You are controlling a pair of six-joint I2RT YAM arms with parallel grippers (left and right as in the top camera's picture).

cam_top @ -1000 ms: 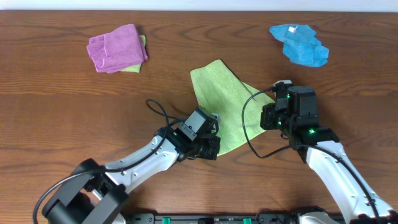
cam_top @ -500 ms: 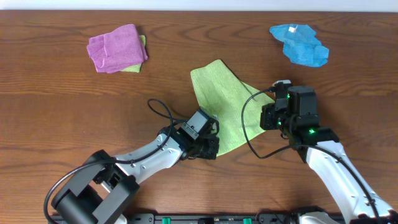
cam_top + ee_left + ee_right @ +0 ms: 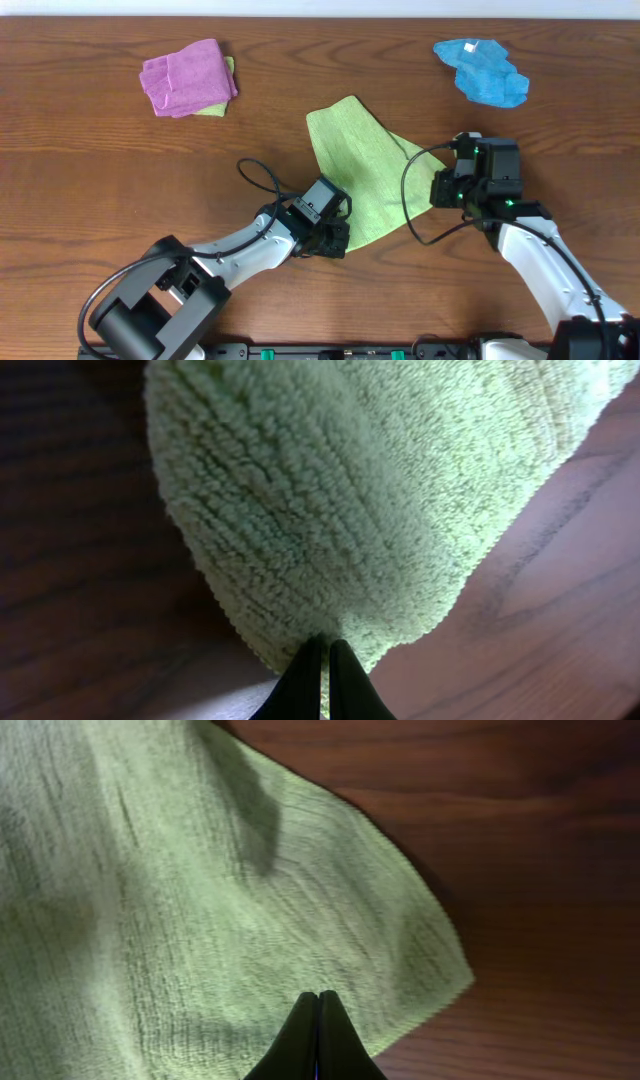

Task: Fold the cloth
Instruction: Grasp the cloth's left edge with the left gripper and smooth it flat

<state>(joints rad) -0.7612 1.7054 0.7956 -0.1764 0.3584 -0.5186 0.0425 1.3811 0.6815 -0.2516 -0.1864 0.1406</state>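
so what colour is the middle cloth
The cloth is light lime green, clearest in the left wrist view.

On the table, the cloth lies at centre, with a bunched cloth at its 10 o'clock and a tagged cloth at its 2 o'clock, both well apart from it. The left gripper sits at the cloth's 6 o'clock edge, the right gripper at its 3 o'clock corner.
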